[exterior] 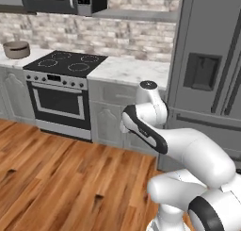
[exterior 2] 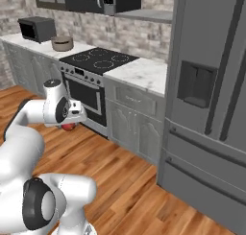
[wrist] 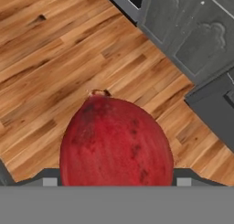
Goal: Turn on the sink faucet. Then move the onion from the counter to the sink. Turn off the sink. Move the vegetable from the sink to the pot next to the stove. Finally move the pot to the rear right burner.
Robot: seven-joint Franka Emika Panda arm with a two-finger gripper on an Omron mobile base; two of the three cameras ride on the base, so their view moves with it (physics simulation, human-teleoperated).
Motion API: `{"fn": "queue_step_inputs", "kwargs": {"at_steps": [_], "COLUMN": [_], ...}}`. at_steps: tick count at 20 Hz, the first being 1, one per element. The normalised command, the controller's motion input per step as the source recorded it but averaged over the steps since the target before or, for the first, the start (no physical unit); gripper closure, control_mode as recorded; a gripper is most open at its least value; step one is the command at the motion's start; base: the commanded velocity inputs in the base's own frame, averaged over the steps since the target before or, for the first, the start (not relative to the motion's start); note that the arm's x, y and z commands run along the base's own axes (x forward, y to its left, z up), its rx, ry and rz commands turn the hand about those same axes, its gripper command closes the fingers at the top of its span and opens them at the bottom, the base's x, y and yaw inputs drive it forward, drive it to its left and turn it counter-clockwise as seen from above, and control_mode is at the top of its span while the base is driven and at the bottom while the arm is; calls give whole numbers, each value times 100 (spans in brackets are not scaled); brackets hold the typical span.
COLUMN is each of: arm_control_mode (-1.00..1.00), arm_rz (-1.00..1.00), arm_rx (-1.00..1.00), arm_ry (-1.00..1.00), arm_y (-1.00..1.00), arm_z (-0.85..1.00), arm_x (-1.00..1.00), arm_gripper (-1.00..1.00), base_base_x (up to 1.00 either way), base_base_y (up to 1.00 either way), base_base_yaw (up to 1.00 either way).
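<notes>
Onion [wrist: 116,143] sat between the claw [wrist: 116,182] tips, above the wood floor [wrist: 41,58]. Claw was clamped wide on it.

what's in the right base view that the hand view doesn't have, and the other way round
The right base view alone shows the pot on the counter, the black stove top, the toaster oven and the microwave. The hand view alone shows the onion close up, red with dark specks, between the gripper's jaws. Both share the onion, wood floor and grey cabinet doors.
</notes>
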Motion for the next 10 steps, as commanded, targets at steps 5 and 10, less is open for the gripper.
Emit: {"fn": "queue_step_inputs", "kwargs": {"at_steps": [5, 10], "arm_control_mode": [100, 100], "arm_rz": [0, 0], "arm_rx": [0, 0], "arm_ry": [0, 0], "arm_y": [0, 0], "arm_z": [0, 0], "arm_x": [0, 0], "arm_gripper": [100, 100], "base_base_x": [64, 60], "base_base_y": [84, 86], "base_base_yaw": [0, 0]}}
